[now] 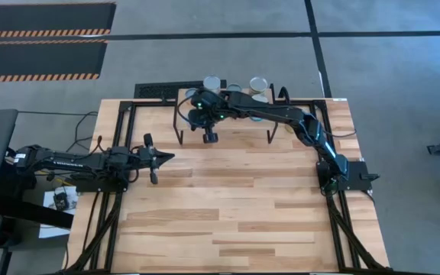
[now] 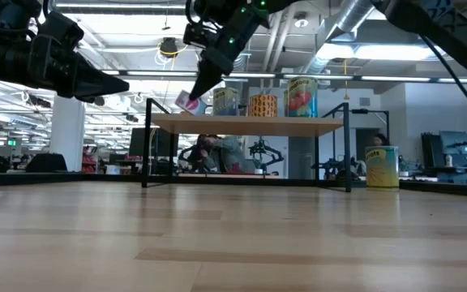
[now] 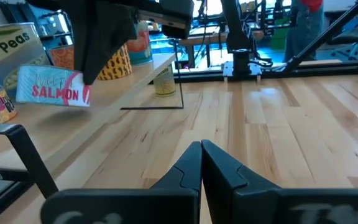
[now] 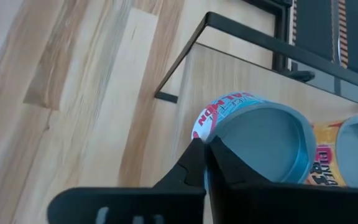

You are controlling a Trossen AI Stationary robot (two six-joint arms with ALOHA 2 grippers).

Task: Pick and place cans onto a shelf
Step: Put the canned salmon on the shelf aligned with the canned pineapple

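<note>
The shelf (image 2: 250,123) stands at the table's far side with several upright cans (image 2: 263,104) on its top. My right gripper (image 2: 194,91) reaches over the shelf's left end and is shut on a flat tin labelled salmon (image 2: 189,102), which also shows in the left wrist view (image 3: 51,88). The tin is tilted low over the shelf top; I cannot tell whether it touches. My left gripper (image 1: 170,157) is shut and empty, held above the table's left side. My right gripper pinches the salmon tin at the edge of its silver top (image 4: 215,142), on the rim side nearest the wrist, between its two fingers. The fingers come slanting down from above. The tin is tilted, with its label (image 4: 219,107) turned toward the shelf's left end.
Another can (image 2: 382,166) stands on the table beside the shelf's right legs. A can labelled peas (image 3: 11,45) and more cans show in the left wrist view. The shelf's black legs (image 1: 179,126) stand on the table. Bare wooden tabletop (image 1: 235,206) stretches toward the near edge.
</note>
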